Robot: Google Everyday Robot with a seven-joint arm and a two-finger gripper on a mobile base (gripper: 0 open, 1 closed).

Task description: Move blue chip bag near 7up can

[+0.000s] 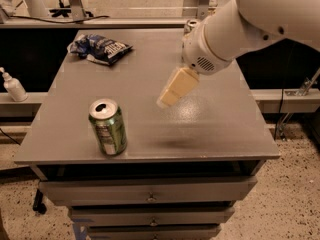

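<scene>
Evidently the reach step: gripper [172, 90] hovers above the tabletop [225, 129] — wide open and empty — next, cross to the blue chip bag [100, 48].

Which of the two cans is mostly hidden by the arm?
The 7up can at the far edge; the green can stands in full view front-left. The gripper hangs over the table's middle.

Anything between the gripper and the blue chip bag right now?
Nothing visible. The gripper hangs over the middle of the table, the blue chip bag lies at its far-left corner, and only bare surface shows between them. The green can stands front-left, off that line.
</scene>
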